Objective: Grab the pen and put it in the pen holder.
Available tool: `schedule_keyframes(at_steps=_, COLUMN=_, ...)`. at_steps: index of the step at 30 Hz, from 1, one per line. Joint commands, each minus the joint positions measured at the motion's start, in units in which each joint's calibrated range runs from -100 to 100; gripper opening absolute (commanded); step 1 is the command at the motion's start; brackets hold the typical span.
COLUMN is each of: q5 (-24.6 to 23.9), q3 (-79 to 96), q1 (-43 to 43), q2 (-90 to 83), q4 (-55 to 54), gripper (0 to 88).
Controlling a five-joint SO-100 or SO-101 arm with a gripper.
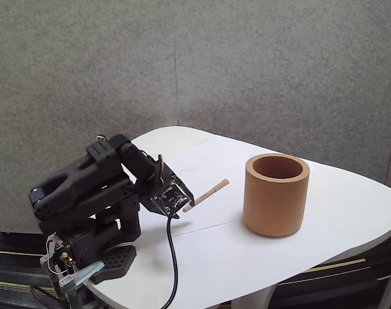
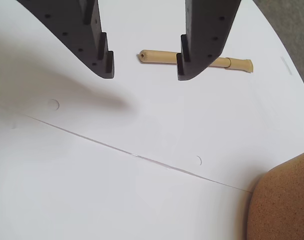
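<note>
Claw (image 2: 144, 70) part open, empty, at the wrist view's top. Pen (image 2: 162, 56) lies flat on the white table (image 2: 141, 200), upper centre, crossing behind the right-hand finger. Pen holder (image 1: 276, 194) stands right of centre in the fixed view. Best to shift right, straddle the pen, then descend.

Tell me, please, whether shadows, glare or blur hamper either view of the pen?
In the wrist view, the pen is sharp on the bright white table, the gripper casting a soft grey shadow leftward; in the fixed view, lighting is even, the pen small but clear.
</note>
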Motion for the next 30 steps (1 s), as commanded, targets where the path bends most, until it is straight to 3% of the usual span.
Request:
schedule_keyframes(at_steps=1, q5=-0.2, q3=-1.9, q1=0.3, q2=0.2, q4=-0.3, gripper=17.2)
schedule_keyframes(at_steps=9, q5=-0.2, q3=-18.6, q1=0.2, q2=5.9, q4=-3.0, gripper=17.2)
schedule_keyframes(at_steps=18, q5=-0.4, q3=-49.9, q1=0.3, q2=37.4, q4=-2.9, gripper=17.1)
schedule_keyframes(at_steps=23, q5=-10.6, q3=-64.4, q1=0.5, q2=50.1, q4=-3.0, gripper=17.1)
schedule_keyframes(at_steps=30, q5=-23.3, q3=-70.9, q1=-0.4, q2=62.0, q4=-3.0, gripper=17.1)
